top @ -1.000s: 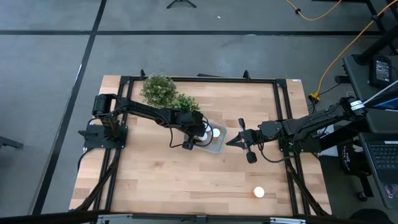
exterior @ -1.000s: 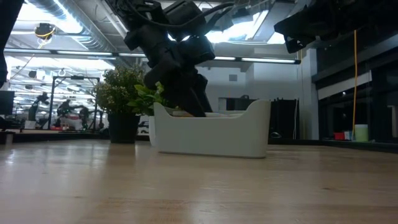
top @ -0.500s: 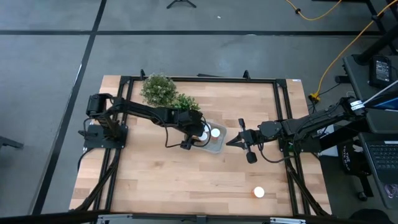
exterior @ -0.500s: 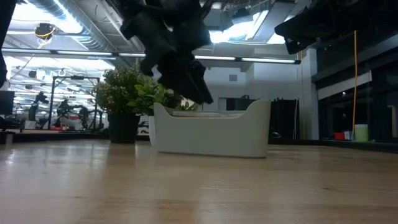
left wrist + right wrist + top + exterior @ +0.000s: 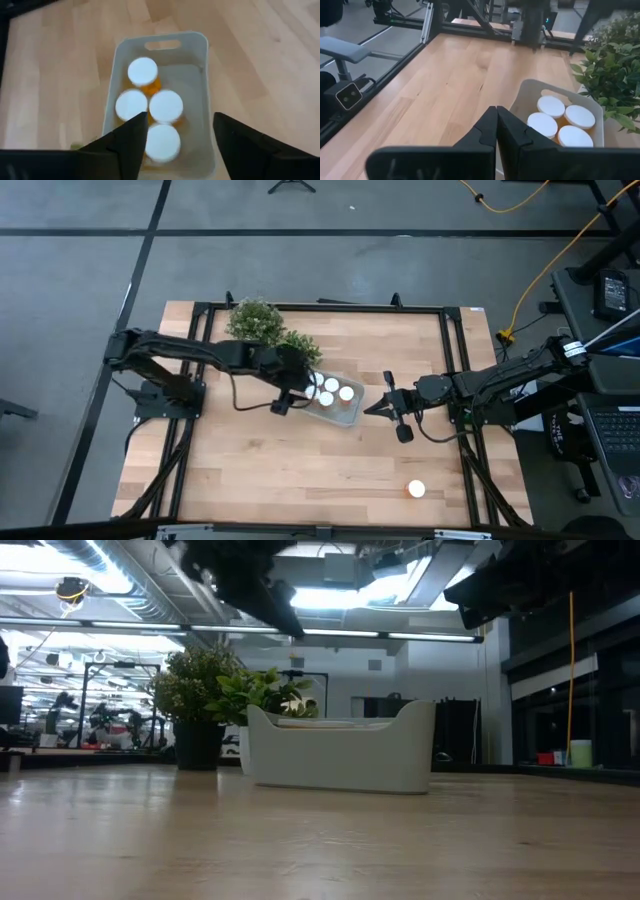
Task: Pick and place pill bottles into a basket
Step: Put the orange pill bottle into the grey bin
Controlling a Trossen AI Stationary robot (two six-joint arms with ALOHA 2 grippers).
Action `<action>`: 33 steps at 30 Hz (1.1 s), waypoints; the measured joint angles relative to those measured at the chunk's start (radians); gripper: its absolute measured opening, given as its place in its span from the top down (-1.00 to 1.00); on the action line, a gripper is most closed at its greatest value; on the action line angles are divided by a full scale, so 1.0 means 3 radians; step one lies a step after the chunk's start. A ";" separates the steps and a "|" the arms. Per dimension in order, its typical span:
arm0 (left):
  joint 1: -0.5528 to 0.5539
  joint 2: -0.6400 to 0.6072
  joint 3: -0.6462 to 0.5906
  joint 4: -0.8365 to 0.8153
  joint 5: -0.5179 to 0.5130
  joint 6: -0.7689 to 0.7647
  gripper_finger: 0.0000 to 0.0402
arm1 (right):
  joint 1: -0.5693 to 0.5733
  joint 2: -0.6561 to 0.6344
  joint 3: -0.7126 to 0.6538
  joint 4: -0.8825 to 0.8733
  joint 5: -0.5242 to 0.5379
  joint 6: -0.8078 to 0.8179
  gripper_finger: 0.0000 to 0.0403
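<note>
The pale basket [image 5: 335, 408] stands on the table's middle, beside the plants. Several orange pill bottles with white caps [image 5: 346, 392] stand upright in it, close together [image 5: 166, 106] [image 5: 551, 106]. One more pill bottle [image 5: 416, 490] rests on the table near the front right. My left gripper [image 5: 180, 145] hangs open above the basket's left end [image 5: 303, 384], with nothing between its fingers; it shows high up in the low view [image 5: 285, 615]. My right gripper [image 5: 372, 408] waits shut just right of the basket, its fingers together [image 5: 496, 125].
Two green potted plants [image 5: 255, 322] [image 5: 298, 345] stand just behind the basket, close to my left arm. A black frame [image 5: 320, 307] runs along the table's edges. Bare wood lies in front of the basket.
My left gripper has risen out of the basket and drawn back toward the table's left edge. The bottle caps it covered now show. The basket and its bottles have stayed in place.
</note>
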 joint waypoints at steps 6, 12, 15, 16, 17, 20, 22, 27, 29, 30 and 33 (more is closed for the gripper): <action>0.0000 -0.0376 -0.0054 -0.0334 0.0030 -0.0207 0.20 | 0.0000 0.0000 -0.0001 -0.0037 0.0000 0.0018 0.95; 0.0000 -0.0812 -0.0631 -0.0092 0.0079 -0.0393 0.61 | 0.0003 0.0023 -0.0001 -0.0068 0.0000 0.0023 0.95; 0.0000 -0.1091 -0.1004 0.0275 0.0148 -0.0483 0.83 | 0.0005 0.0056 -0.0001 -0.0080 0.0000 0.0026 0.95; 0.0000 -0.1190 -0.1130 0.0376 0.0172 -0.0496 0.90 | 0.0004 0.0068 -0.0002 -0.0068 0.0000 0.0031 0.95; 0.0000 -0.1285 -0.1241 0.0487 0.0188 -0.0506 0.95 | 0.0004 0.0078 0.0000 -0.0051 0.0000 0.0052 0.95; 0.0000 -0.1605 -0.1519 0.0698 0.0205 -0.0517 0.98 | 0.0004 0.0079 -0.0001 -0.0074 -0.0001 0.0292 0.95; 0.0000 -0.1808 -0.1675 0.0793 0.0193 -0.0518 0.99 | 0.0004 0.0079 -0.0001 -0.0077 -0.0003 0.0468 0.95; 0.0000 -0.2287 -0.1972 0.1016 0.0194 -0.0524 0.98 | 0.0030 0.0074 0.0118 -0.0334 -0.0019 0.0730 0.95; 0.0000 -0.2411 -0.2059 0.1108 0.0192 -0.0523 0.99 | 0.0068 0.0074 0.0246 -0.0572 -0.0028 0.0760 0.95; 0.0000 -0.2457 -0.2101 0.1171 0.0193 -0.0523 0.99 | 0.0096 0.0074 0.0325 -0.0714 -0.0028 0.0773 0.95; 0.0000 -0.2558 -0.2186 0.1202 0.0191 -0.0521 0.99 | 0.0227 0.0078 0.0596 -0.1245 -0.0014 0.0888 0.97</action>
